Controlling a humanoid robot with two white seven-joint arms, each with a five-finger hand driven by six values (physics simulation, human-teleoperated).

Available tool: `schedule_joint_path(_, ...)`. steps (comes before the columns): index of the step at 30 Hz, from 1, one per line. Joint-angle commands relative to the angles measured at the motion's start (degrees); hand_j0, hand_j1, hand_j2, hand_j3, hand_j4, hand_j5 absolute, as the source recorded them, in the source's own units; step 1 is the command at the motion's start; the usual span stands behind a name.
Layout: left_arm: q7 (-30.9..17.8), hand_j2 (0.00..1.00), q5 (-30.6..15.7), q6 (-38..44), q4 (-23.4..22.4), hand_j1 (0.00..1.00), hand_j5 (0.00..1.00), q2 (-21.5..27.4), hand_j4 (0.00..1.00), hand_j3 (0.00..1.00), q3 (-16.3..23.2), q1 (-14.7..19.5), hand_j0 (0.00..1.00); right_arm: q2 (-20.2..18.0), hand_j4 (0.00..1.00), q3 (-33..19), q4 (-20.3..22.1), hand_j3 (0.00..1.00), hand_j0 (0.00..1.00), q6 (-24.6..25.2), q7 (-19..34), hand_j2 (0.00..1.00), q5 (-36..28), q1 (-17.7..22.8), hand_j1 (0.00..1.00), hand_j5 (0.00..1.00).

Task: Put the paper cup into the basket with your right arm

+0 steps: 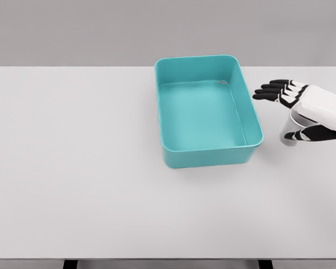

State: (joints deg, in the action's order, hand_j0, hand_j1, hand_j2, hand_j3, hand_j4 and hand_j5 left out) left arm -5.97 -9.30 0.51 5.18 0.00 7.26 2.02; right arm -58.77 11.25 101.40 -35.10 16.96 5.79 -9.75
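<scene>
A teal rectangular basket stands on the white table, right of the middle, with nothing visible inside it. My right hand comes in from the right edge, just right of the basket. Its dark fingers stretch out straight toward the left, and the thumb lies lower down. A white paper cup shows partly under the palm, between the fingers and the thumb, and stands on the table beside the basket's right wall. Most of the cup is hidden by the hand. The fingers are not wrapped around it.
The white table spans the whole view, with its front edge near the bottom of the picture. A grey wall lies behind it.
</scene>
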Motion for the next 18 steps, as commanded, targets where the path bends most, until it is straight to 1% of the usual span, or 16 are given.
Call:
schedule_joint_path(1,0.0,1.0,0.0,0.0,0.0,1.0,1.0,0.0,1.0,1.0,0.0,0.0,1.0,0.2,1.0,0.2,0.0,1.0,1.0,0.1,0.0,1.0,-0.4,0.0,1.0,1.0)
schedule_joint_path(2,0.0,1.0,0.0,-0.1,0.0,1.0,1.0,0.0,1.0,1.0,0.0,0.0,1.0,0.7,1.0,-0.1,0.0,1.0,1.0,0.1,0.0,1.0,-0.4,-0.2,1.0,1.0)
schedule_joint_path(3,0.0,1.0,0.0,0.0,0.0,1.0,1.0,0.0,1.0,1.0,0.0,0.0,1.0,2.9,1.0,-0.8,-0.1,1.0,1.0,0.1,0.0,1.0,-0.2,-1.1,1.0,1.0)
schedule_joint_path(4,0.0,1.0,0.0,-0.1,0.0,1.0,1.0,0.0,1.0,1.0,-0.1,0.0,1.0,3.8,1.0,-2.2,-0.1,1.0,1.0,0.1,0.0,1.0,-0.2,-1.1,1.0,1.0)
schedule_joint_path(6,0.0,1.0,0.0,0.0,0.0,1.0,1.0,0.0,1.0,1.0,0.0,0.0,1.0,4.7,1.0,-4.0,-0.1,1.0,1.0,0.1,1.1,1.0,-0.2,-1.0,1.0,1.0)
schedule_joint_path(8,0.0,1.0,0.0,0.0,0.0,1.0,1.0,0.0,1.0,1.0,-0.1,0.0,1.0,6.5,1.0,-6.9,-0.1,1.0,1.0,0.1,6.2,1.0,-1.0,-0.7,1.0,1.0)
schedule_joint_path(9,0.0,1.0,0.0,-0.1,0.0,1.0,1.0,0.0,1.0,1.0,-0.1,0.0,1.0,8.4,1.0,-8.6,-0.2,1.0,1.0,0.1,9.9,1.0,-2.6,-0.4,1.0,1.0)
schedule_joint_path(10,0.0,1.0,0.0,0.0,0.0,1.0,1.0,0.0,1.0,1.0,0.0,0.0,1.0,8.7,1.0,-8.6,-0.2,1.0,1.0,0.1,12.3,1.0,-7.1,-0.2,1.0,1.0)
schedule_joint_path(11,0.0,1.0,0.0,-0.1,0.0,1.0,1.0,0.0,1.0,1.0,0.0,0.0,1.0,7.9,1.0,-8.3,-0.2,1.0,1.0,0.1,12.9,1.0,-12.7,0.0,1.0,1.0)
schedule_joint_path(12,0.0,1.0,0.0,-0.1,0.0,1.0,1.0,0.0,1.0,1.0,-0.1,0.0,1.0,7.1,1.0,-8.3,-0.4,1.0,1.0,0.1,13.3,1.0,-15.2,0.8,1.0,1.0)
schedule_joint_path(13,0.0,1.0,0.0,0.0,0.0,1.0,1.0,0.0,1.0,1.0,0.0,0.0,1.0,6.0,1.0,-8.5,-0.2,1.0,1.0,0.1,13.3,1.0,-15.8,1.4,1.0,1.0)
schedule_joint_path(15,0.0,1.0,0.0,-0.1,0.0,1.0,1.0,0.0,1.0,1.0,0.0,0.0,1.0,6.6,1.0,-9.6,-0.2,1.0,1.0,0.1,13.7,1.0,-15.2,1.4,1.0,1.0)
schedule_joint_path(16,0.0,1.0,0.0,0.0,0.0,1.0,1.0,0.0,1.0,1.0,0.0,0.0,1.0,6.7,1.0,-9.7,-0.2,1.0,1.0,0.1,14.8,1.0,-15.2,1.4,1.0,1.0)
schedule_joint_path(18,0.0,1.0,0.0,0.0,0.0,1.0,1.0,0.0,1.0,1.0,0.0,0.0,1.0,7.4,1.0,-10.0,-1.6,1.0,1.0,0.1,17.6,1.0,-18.3,1.4,1.0,1.0)
